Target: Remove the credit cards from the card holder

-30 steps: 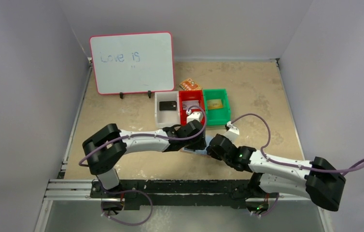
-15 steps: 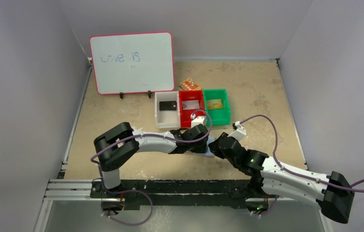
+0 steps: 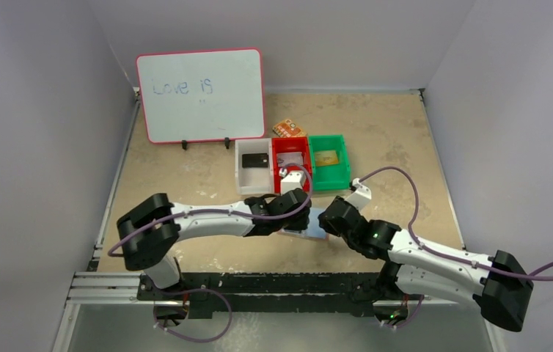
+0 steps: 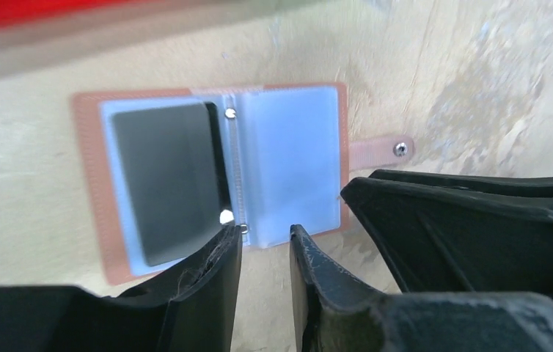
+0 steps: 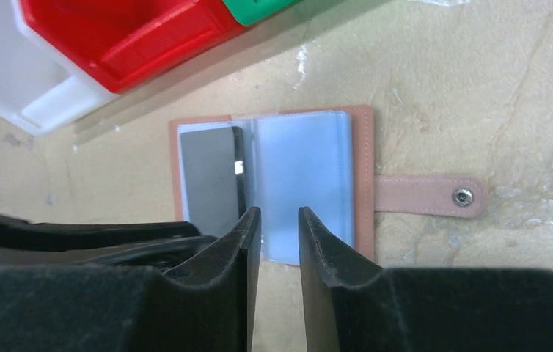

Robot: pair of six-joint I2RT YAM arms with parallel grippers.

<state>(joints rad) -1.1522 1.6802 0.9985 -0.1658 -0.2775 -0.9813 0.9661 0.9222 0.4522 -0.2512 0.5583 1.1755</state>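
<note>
Left arm (image 3: pixel 200 216) is swinging out leftward since earlier, with left gripper (image 4: pixel 265 238) and right gripper (image 5: pixel 279 216) hovering slightly apart, empty, crowding the open holder (image 3: pixel 306 221) lying mid-frame below the red bin (image 3: pixel 277 150), risking a collision or pinching sleeve (image 4: pixel 292 165), not card (image 4: pixel 163 183).

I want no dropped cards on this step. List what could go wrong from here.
1. The left gripper and right gripper crowd the card holder's near edge, almost side by side; they may collide.
2. The holder lies open and loose on the table, nothing visibly pinning it, so tugging the dark card could drag it along.
3. Both jaws stand narrowly apart and may pinch the pale sleeve too.
</note>
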